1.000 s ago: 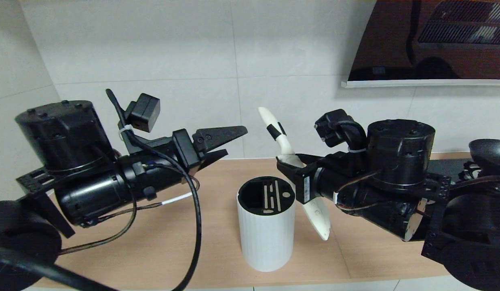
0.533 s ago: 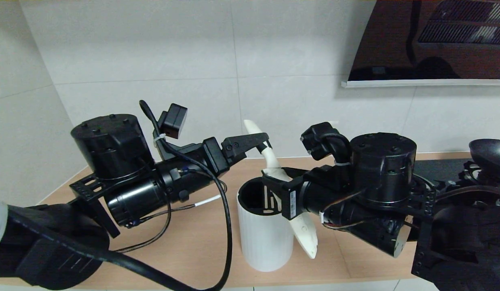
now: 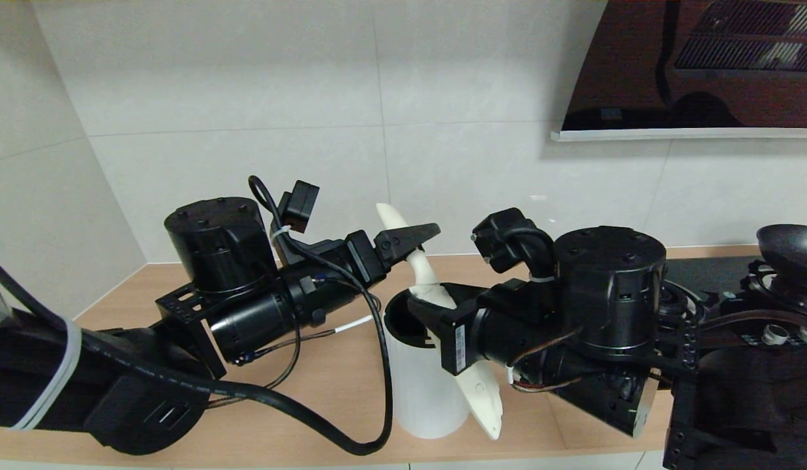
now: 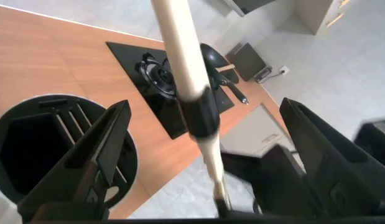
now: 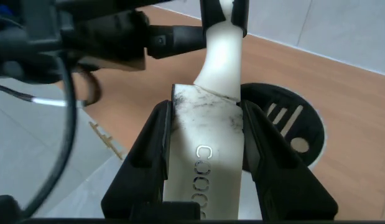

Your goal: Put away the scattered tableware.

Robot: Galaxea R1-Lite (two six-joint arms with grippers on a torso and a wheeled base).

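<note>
Spatula [image 3: 483,399] clenched in right hand [image 3: 437,307], blade outside the holder [image 3: 416,391] at worktop's [image 3: 338,378] front edge; left hand [image 3: 413,243] released, straddling its handle.

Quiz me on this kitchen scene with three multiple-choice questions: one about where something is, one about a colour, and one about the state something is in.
1. Where does the white holder stand?
A. In a sink
B. On the wooden counter
C. On a chair

2. What colour is the spatula clamped in the right gripper?
A. Cream-white
B. Red
C. Green

3. What state is the left gripper in?
A. Shut on the holder
B. Shut on the spatula
C. Open

Answers:
1 B: the holder's base sits on the wood in the head view.
2 A: the spatula's handle and blade are both pale cream.
3 C: in the left wrist view the fingers stand wide apart on either side of the spatula's handle, with a gap on each side.
</note>
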